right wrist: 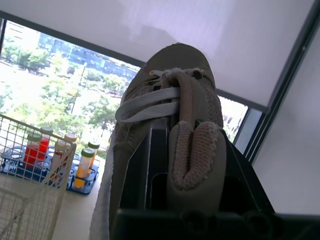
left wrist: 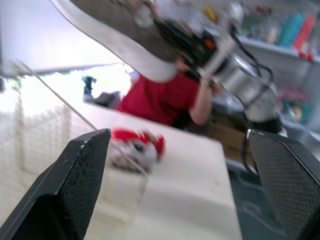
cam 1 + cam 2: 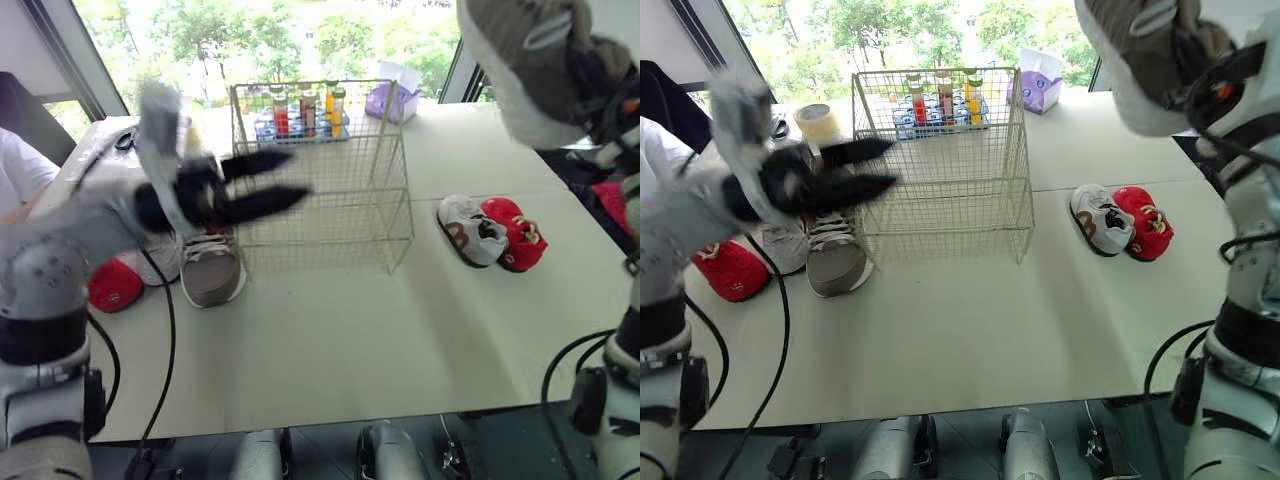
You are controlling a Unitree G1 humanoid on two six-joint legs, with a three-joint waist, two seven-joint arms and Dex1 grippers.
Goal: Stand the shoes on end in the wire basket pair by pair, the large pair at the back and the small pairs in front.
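Observation:
The wire basket (image 3: 322,180) stands empty on the white table (image 3: 350,340). One large grey shoe (image 3: 211,268) lies just left of the basket. Its mate (image 3: 530,60) hangs high at the right, my right gripper (image 1: 167,165) shut on its heel and tongue. My left gripper (image 3: 268,184) is open in the air at the basket's front left corner, with nothing between its fingers (image 2: 75,185). A small white shoe (image 3: 468,229) and a small red shoe (image 3: 516,234) lie side by side right of the basket. Another small red shoe (image 3: 113,285) lies at the far left, partly behind my left arm.
A rack of coloured bottles (image 3: 300,110) and a purple tissue box (image 3: 392,96) sit behind the basket. A tape roll (image 3: 820,122) is at the back left. A person in white (image 3: 18,170) sits at the left table edge. A black cable (image 3: 166,340) crosses the front left.

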